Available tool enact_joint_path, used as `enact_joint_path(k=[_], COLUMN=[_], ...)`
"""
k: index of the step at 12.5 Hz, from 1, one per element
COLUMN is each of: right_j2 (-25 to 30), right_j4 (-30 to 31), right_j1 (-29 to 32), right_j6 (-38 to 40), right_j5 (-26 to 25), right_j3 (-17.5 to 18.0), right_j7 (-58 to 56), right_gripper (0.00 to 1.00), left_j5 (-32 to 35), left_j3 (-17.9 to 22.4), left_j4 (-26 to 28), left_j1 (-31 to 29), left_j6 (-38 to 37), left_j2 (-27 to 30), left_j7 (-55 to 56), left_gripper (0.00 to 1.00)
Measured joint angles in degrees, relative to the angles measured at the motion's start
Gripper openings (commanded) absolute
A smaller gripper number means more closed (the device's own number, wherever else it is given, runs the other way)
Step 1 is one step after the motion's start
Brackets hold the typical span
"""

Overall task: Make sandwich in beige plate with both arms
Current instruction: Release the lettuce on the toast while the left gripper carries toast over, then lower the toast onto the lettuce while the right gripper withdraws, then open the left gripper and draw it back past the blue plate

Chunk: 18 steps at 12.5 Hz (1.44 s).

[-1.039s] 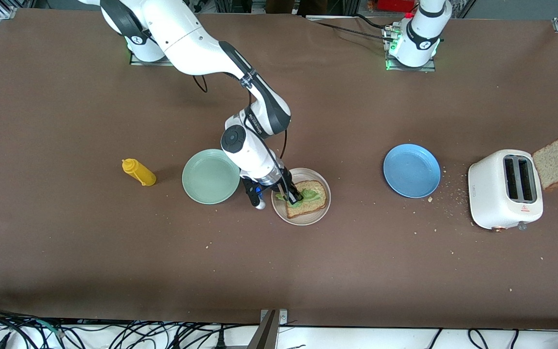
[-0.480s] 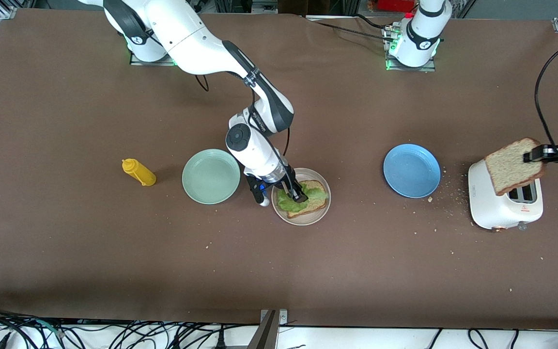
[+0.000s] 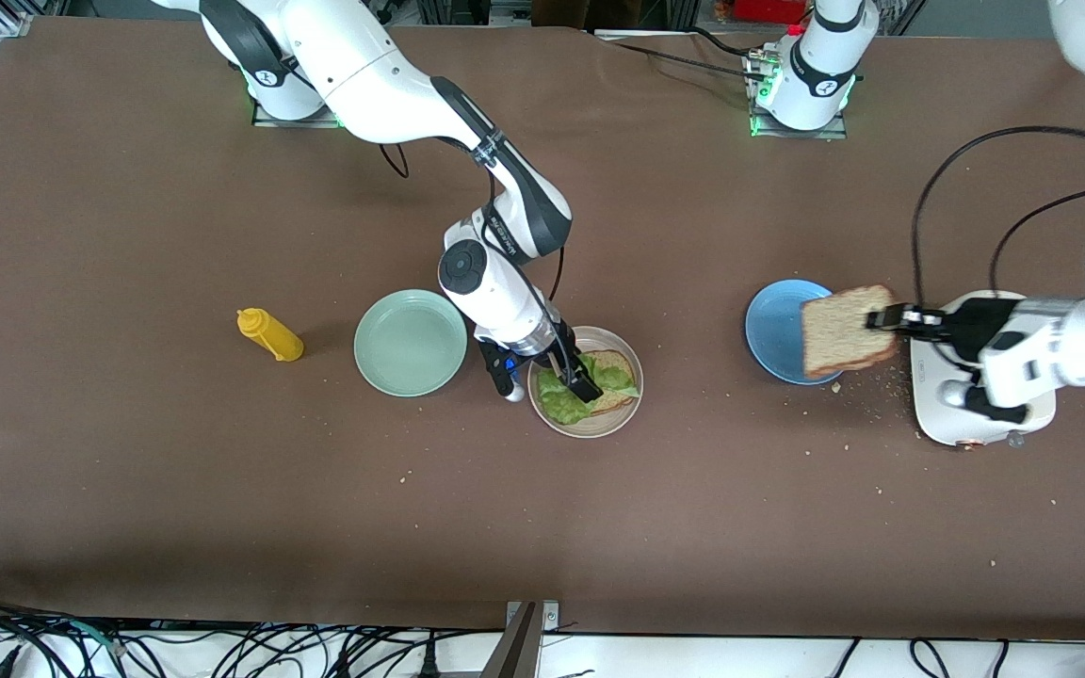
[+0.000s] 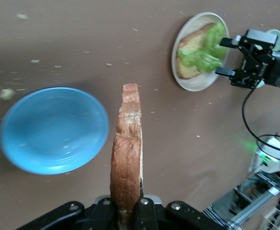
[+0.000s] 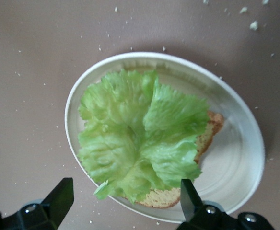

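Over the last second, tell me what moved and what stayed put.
The left hand carried its bread slice from past the toaster, over it, to above the blue plate, still gripping it. The right hand let go of the lettuce, now spread on the bread in the beige plate. Plates, toaster and mustard bottle stayed.

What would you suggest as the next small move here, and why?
Probably lift the right gripper clear of the beige plate: its fingers are open, the lettuce lies on the bottom slice, and the left gripper carries the second slice over the blue plate.
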State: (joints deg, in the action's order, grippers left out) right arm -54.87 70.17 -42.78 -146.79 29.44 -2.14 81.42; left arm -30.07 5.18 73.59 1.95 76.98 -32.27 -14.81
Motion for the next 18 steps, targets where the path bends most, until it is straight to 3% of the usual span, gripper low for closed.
enact_joint_path(k=[3, 5, 7, 11, 15, 18], right_j2=[4.86, 9.64, 14.21, 20.78, 24.04, 26.91], right_j4=[-1.23, -1.41, -1.49, -1.46, -1.42, -1.28], right_j1=[0.94, 4.4, 8.31, 9.81, 9.83, 9.57], right_j6=[13.61, 24.8, 35.65, 53.86, 60.44, 61.0], right_j5=[-0.01, -0.01, -0.2, -3.52, -7.88, -15.76], right_j3=[-5.57, -6.94, -8.07, -16.96, -25.82, -27.15], right_j7=[-1.56, -8.17, -16.71, -40.39, -64.81, -74.54], right_gripper=[0.98, 0.98, 0.98, 0.99, 0.99, 0.99], left_j5=[-12.91, -20.51, -24.21, -26.08, -26.1, -26.1], left_j3=[-0.07, -0.14, -0.4, -0.66, -0.77, -0.73], left_j4=[0.15, 0.14, 0.1, -0.31, -0.31, 0.42], left_j1=[1.19, 1.5, 3.37, 9.38, 16.78, 19.53], left_j6=[0.37, 5.4, 10.52, 14.18, 22.73, 25.61], left_j2=[-5.74, -9.4, -11.16, -11.54, -11.69, -12.48], left_j7=[1.61, 1.7, 1.87, 5.2, 9.76, 10.32], left_gripper=[0.0, 0.0, 0.0, 0.0, 0.0, 0.0])
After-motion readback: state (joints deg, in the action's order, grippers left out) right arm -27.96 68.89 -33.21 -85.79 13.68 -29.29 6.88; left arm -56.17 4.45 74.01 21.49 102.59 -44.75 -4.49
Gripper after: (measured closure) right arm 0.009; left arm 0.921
